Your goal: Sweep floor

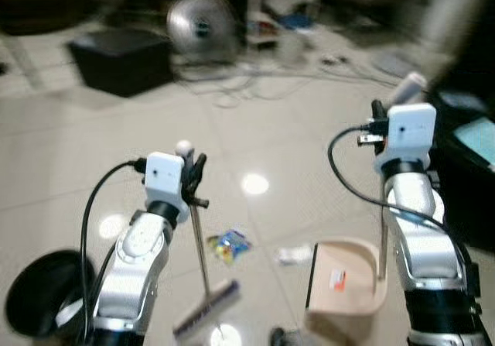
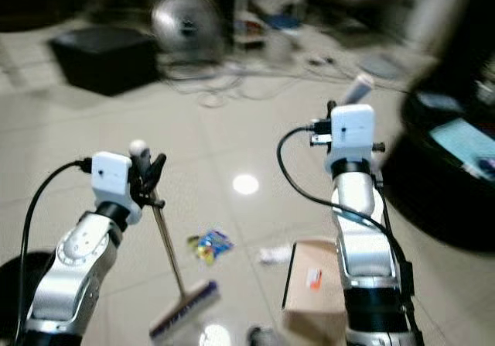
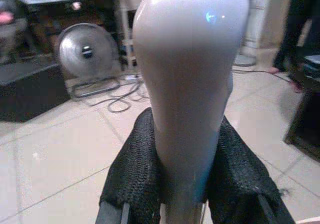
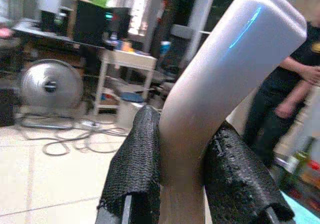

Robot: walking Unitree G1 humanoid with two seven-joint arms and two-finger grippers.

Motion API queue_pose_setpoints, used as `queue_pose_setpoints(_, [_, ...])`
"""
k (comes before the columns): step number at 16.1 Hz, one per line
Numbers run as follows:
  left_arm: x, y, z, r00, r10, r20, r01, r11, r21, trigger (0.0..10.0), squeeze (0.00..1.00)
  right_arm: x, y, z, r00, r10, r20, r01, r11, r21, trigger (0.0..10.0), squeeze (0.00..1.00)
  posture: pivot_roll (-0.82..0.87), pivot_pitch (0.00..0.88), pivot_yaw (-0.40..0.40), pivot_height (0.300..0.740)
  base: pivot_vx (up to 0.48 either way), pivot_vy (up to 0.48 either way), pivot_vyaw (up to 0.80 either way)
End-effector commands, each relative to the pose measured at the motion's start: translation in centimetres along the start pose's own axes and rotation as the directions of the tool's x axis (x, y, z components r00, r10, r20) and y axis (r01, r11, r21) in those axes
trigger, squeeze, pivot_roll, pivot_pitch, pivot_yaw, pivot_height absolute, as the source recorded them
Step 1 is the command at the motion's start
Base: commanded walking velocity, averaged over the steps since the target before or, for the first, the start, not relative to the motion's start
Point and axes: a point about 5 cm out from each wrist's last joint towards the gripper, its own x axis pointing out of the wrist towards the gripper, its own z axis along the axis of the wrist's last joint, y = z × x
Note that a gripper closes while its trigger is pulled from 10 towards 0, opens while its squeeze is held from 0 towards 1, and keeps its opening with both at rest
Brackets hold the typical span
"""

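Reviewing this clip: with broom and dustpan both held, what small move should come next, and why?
Probably sweep the left claw's metal-handled broom rightward, since the colourful crumpled wrapper and white scrap lie between its bristles and the beige plastic dustpan held by the right claw.

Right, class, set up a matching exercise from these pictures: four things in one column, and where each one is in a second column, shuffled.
Things
1. broom
2. dustpan
3. colourful wrapper
4. fan

Places
A. lying on the tiles between the brush head and the pan
B. at the far side of the room, beside a black box
C. handle clamped in the left gripper
D. handle clamped in the right gripper

Pairs: 1-C, 2-D, 3-A, 4-B
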Motion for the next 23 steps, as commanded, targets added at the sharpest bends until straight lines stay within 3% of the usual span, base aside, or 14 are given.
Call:
queue_pose_setpoints(1, [0.2,-0.2,1.4,0.998,-0.006,0.07,0.005,1.0,0.011,10.0,0.0,-0.1,-0.6,0.3,1.0,-0.025,0.0,0.025,1.0,0.002,10.0,0.0,0.01,0.033,0.017,0.74,0.0,0.0,-0.64])
queue_pose_setpoints(18, [0.4,-0.2,2.2,0.993,-0.006,0.12,0.006,1.0,-0.004,10.0,0.0,-1.1,-0.6,-0.2,1.0,-0.005,-0.023,0.007,0.998,0.064,10.0,0.0,0.0,0.01,0.03,0.74,0.276,0.0,-0.08])
queue_pose_setpoints(23, [0.4,-0.4,2.2,0.992,-0.014,0.124,0.014,1.0,-0.006,10.0,0.0,-1.1,-0.4,-0.2,1.0,0.001,-0.018,0.0,0.998,0.065,10.0,0.0,0.0,0.0,0.031,0.74,0.302,0.0,-0.61])
